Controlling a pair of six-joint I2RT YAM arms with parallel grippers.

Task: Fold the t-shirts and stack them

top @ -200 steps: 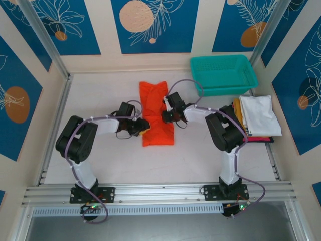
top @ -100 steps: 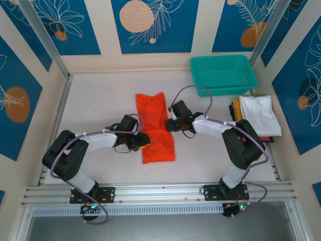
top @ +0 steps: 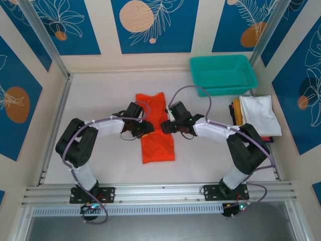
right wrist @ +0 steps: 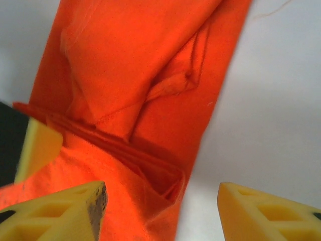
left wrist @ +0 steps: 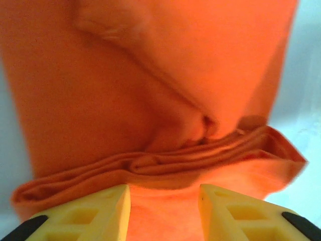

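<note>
My left gripper (left wrist: pixel 163 201) has its fingers parted with orange cloth filling the gap; I cannot tell whether it pinches. My right gripper (right wrist: pixel 160 201) is spread wide, released, at the cloth's bunched edge. The overhead view shows one orange t-shirt (top: pixel 156 145) lying mid-frame, one folded stack (top: pixel 258 115) with white on top at right, and one teal basket (top: pixel 220 57) at upper right. The wrist views show the layered folds (left wrist: pixel 150 165) up close.

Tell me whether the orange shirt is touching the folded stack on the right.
Apart. The top view shows a wide strip of bare table between the orange shirt at the middle and the folded stack at the right edge.
</note>
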